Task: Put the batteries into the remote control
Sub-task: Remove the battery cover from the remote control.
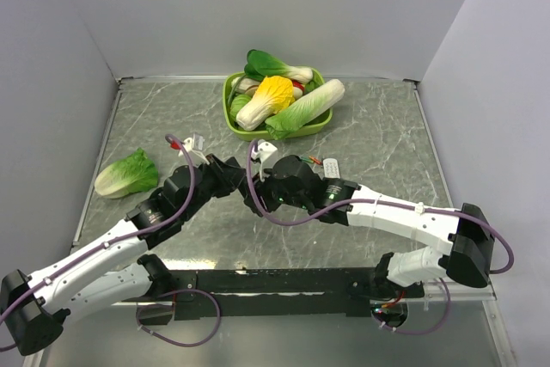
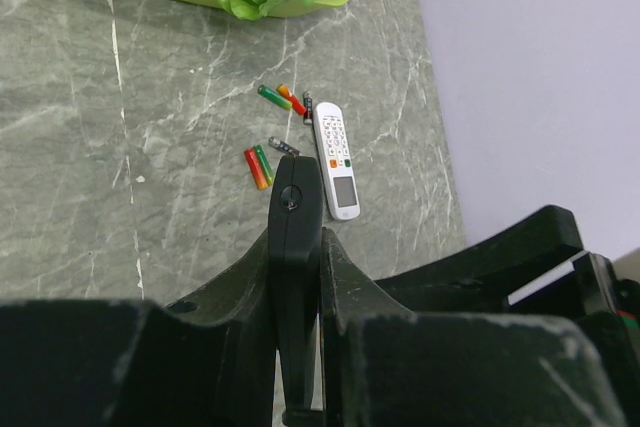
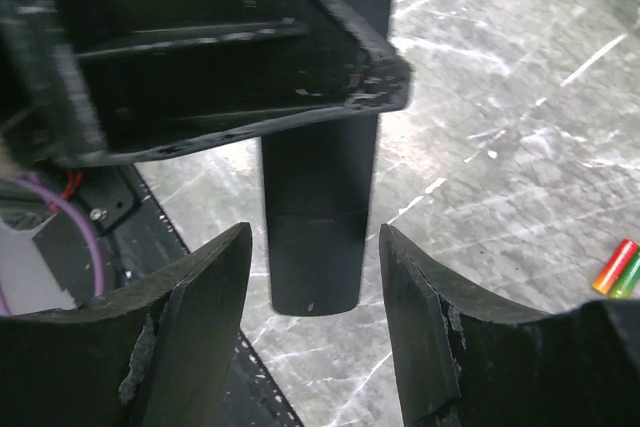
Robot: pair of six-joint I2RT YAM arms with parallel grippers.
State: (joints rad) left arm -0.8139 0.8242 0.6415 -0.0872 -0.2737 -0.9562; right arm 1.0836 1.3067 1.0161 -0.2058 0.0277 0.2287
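Observation:
My left gripper (image 2: 300,347) is shut on the slim black remote control (image 2: 295,217), gripping its broad faces and holding it above the table. In the right wrist view the lower end of the remote control (image 3: 318,197) hangs between the fingers of my right gripper (image 3: 313,237). That gripper is open, with a gap on each side of the remote. In the top view both grippers meet at the table's middle, left gripper (image 1: 234,178) and right gripper (image 1: 258,192). Several green and red batteries (image 2: 258,166) lie loose on the marble; a pair of batteries (image 3: 618,269) shows at the right edge of the right wrist view.
A white remote with buttons (image 2: 335,159) lies beside the batteries. A green bowl (image 1: 230,92) heaped with toy vegetables stands at the back. A lettuce leaf (image 1: 127,174) lies at the left. Walls close in the table on three sides.

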